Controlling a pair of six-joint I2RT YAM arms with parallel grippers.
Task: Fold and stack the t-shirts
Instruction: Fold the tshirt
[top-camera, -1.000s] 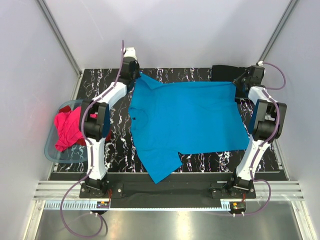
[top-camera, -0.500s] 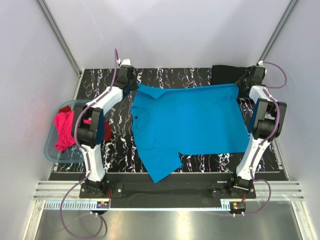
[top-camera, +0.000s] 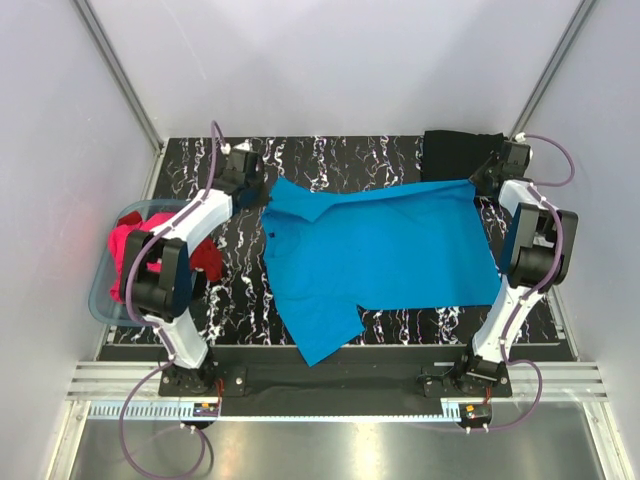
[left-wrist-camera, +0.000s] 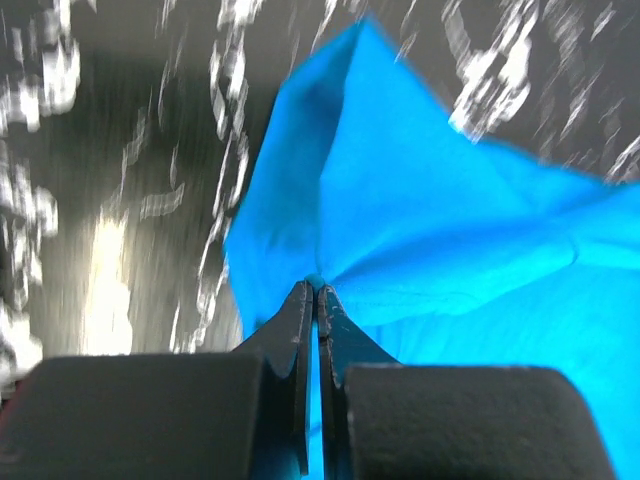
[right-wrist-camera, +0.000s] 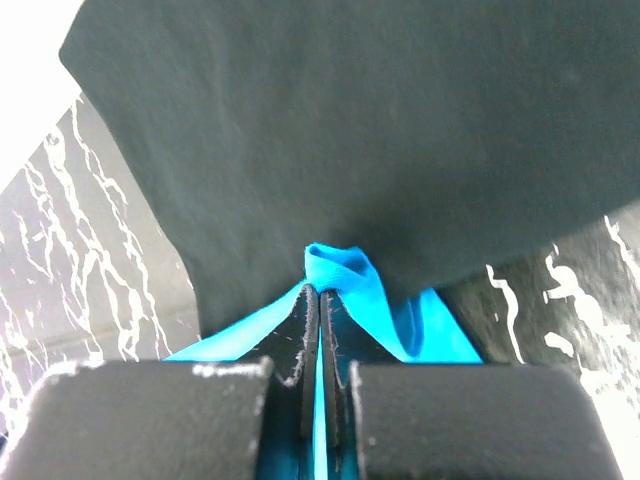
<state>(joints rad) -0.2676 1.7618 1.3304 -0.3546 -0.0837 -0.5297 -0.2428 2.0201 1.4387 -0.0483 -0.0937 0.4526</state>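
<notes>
The turquoise-blue t-shirt (top-camera: 380, 250) lies spread across the black marbled table, one sleeve hanging toward the near edge. My left gripper (top-camera: 262, 195) is shut on its far left corner. In the left wrist view the fingertips (left-wrist-camera: 316, 288) pinch a fold of the blue cloth (left-wrist-camera: 430, 240). My right gripper (top-camera: 478, 182) is shut on the far right corner. In the right wrist view a bunch of blue cloth (right-wrist-camera: 345, 275) sticks out past the closed tips (right-wrist-camera: 319, 290). The black t-shirt (top-camera: 455, 152) lies just beyond, at the back right, and fills the right wrist view (right-wrist-camera: 380, 130).
A translucent pale-blue tub (top-camera: 100, 295) stands on the table's left side with magenta-pink and red shirts (top-camera: 135, 250) heaped in it. Pale walls enclose the table (top-camera: 230, 290) on three sides. The arm bases sit on the rail at the near edge.
Both grippers have drawn the blue shirt's far edge toward the near side, off the black shirt. The left arm has swung out to the left.
</notes>
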